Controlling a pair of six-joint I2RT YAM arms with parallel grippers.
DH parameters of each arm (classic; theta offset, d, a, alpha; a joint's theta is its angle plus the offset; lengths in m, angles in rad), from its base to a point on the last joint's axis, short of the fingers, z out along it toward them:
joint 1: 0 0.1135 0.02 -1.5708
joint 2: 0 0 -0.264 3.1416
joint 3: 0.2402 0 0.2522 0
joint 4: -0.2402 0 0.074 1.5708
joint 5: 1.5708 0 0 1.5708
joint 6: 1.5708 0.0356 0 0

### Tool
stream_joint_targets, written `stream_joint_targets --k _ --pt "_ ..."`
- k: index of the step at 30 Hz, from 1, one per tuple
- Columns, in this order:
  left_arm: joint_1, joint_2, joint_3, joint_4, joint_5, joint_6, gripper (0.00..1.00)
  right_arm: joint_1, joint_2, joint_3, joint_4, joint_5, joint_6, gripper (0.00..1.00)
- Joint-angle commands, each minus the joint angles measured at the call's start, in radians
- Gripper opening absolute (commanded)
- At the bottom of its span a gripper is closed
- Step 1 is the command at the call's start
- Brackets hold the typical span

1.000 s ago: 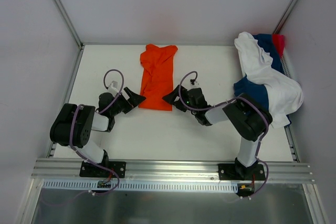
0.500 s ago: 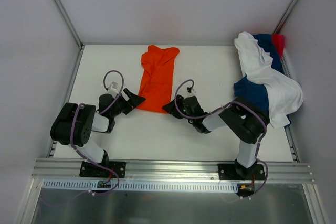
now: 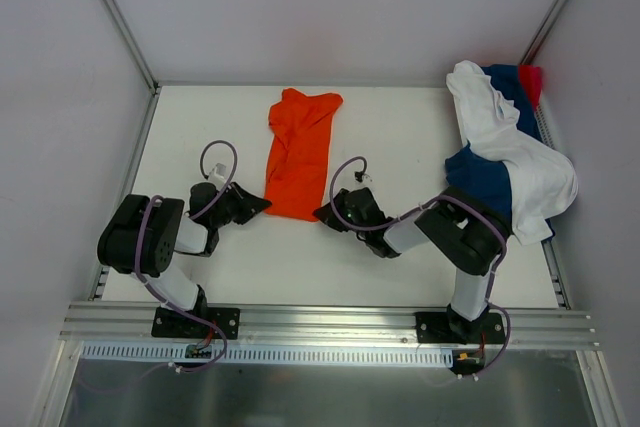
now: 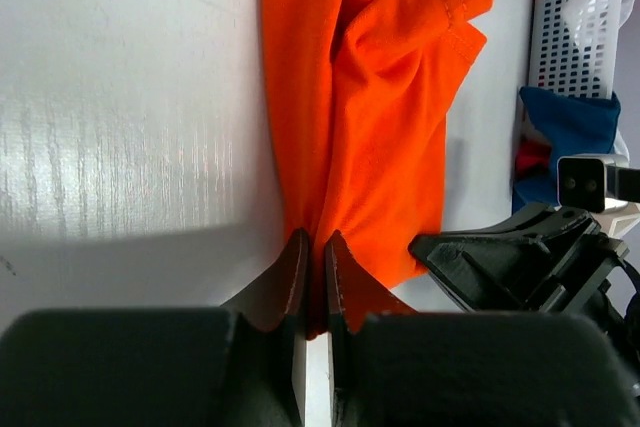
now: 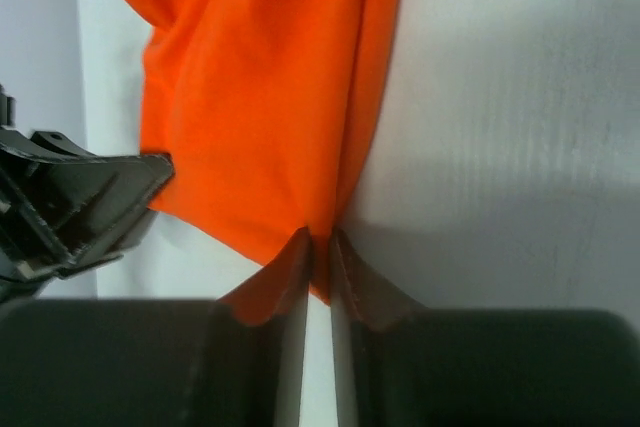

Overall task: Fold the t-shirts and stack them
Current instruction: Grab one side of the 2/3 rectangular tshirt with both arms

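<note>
- Progress: early. The orange t-shirt (image 3: 300, 152) lies mid-desk (image 3: 400, 127) as a long, rumpled strip, its far end toward the back wall. It looks narrowed lengthwise but not yet folded across.
- Nothing is stacked. The white t-shirt (image 3: 505, 142), navy t-shirt (image 3: 485, 175) and red-pink t-shirt (image 3: 531, 80) sit in an unfolded heap at the desk's far right edge.
- Left hand (image 4: 313, 249): fingers pressed together and low on the desk, pinching the near-left corner of the orange hem.
- Right hand (image 5: 320, 244): fingers almost together, with the near-right corner of the same hem caught between them.
- The two hands flank the shirt's near edge, close to each other.
- My read: the cross fold comes next, near hem up toward the collar end. After that, three more shirts remain to fold and stack.
</note>
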Motion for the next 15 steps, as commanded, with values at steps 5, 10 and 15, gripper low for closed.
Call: stream_joint_targets --k 5,10,15 --pt "0.009 -0.025 -0.01 -0.053 0.041 0.007 0.0 0.018 -0.035 -0.053 -0.108 0.035 -0.007 0.0" --pt "0.008 -0.132 -0.064 -0.123 0.05 0.018 0.0 0.044 -0.113 -0.105 -0.133 0.072 -0.006 0.0" --pt "-0.012 -0.41 -0.123 -0.335 0.041 0.022 0.0 0.121 -0.257 -0.136 -0.263 0.152 -0.004 0.0"
